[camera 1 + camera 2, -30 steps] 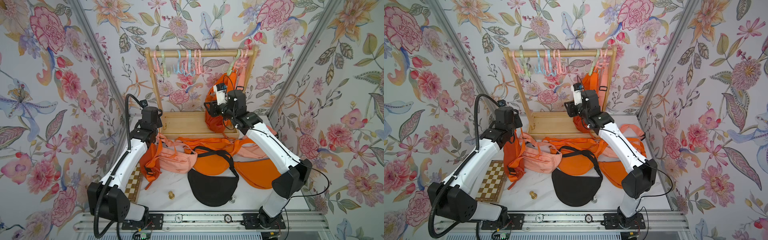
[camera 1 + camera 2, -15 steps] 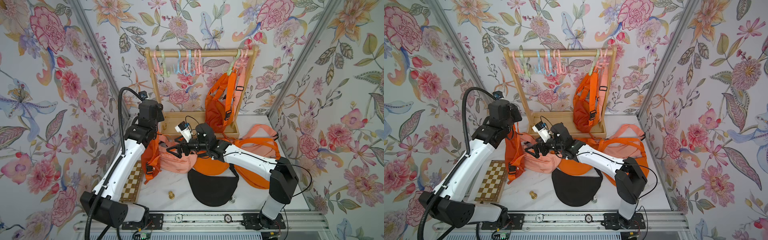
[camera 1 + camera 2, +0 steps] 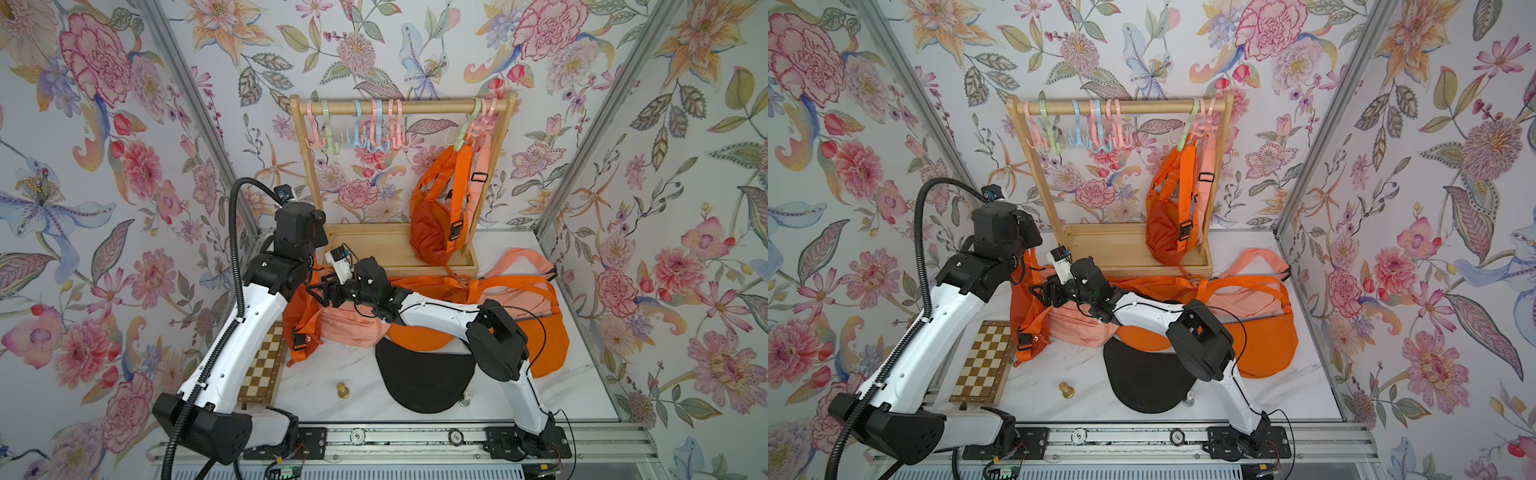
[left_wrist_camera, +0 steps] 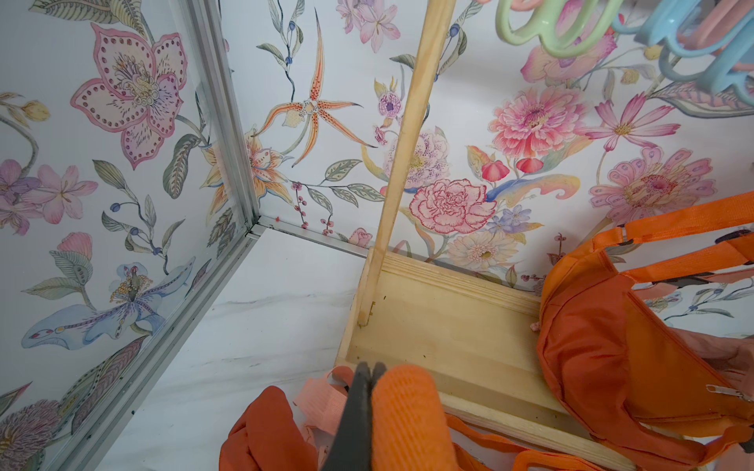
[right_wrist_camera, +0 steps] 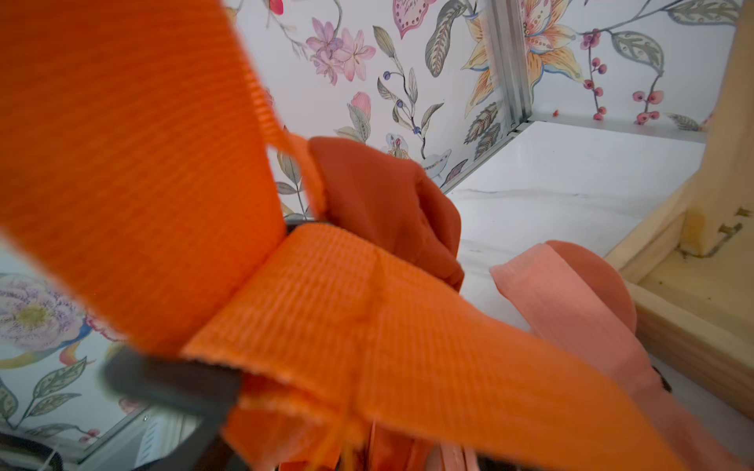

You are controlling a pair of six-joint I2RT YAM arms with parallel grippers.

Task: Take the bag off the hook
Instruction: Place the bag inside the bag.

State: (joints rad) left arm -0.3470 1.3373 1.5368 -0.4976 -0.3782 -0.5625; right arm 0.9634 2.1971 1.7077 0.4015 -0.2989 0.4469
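Floral wallpaper is covering every wall, and a white marble worktop [image 3: 324,374] is carrying everything. A pale wooden clothes rack [image 3: 399,109] is standing along the rear edge, with pastel plastic hooks strung on its rail.

The task item, an orange fabric sling bag [image 3: 432,232], is hanging by its straps from a pale green hook [image 3: 466,126] at the rail's right end. Its body is dangling low beside the right post.

Left tool [image 4: 369,369], near the rear left corner, is pinching its jaws together on a bright orange webbing strap [image 4: 408,420]. A rust-orange bag [image 3: 299,320] is hanging from that strap, partly raised off the worktop.

Right tool [image 3: 320,291] is reaching in just beside it, over a peach fabric bag [image 3: 353,328]. Orange webbing is filling its wrist view, and the jaws are parted.

A black half-round bag [image 3: 424,382] is lying near the front edge and a wooden chessboard [image 3: 262,370] along the left edge. A small gold chess piece [image 3: 342,390] is standing between them.
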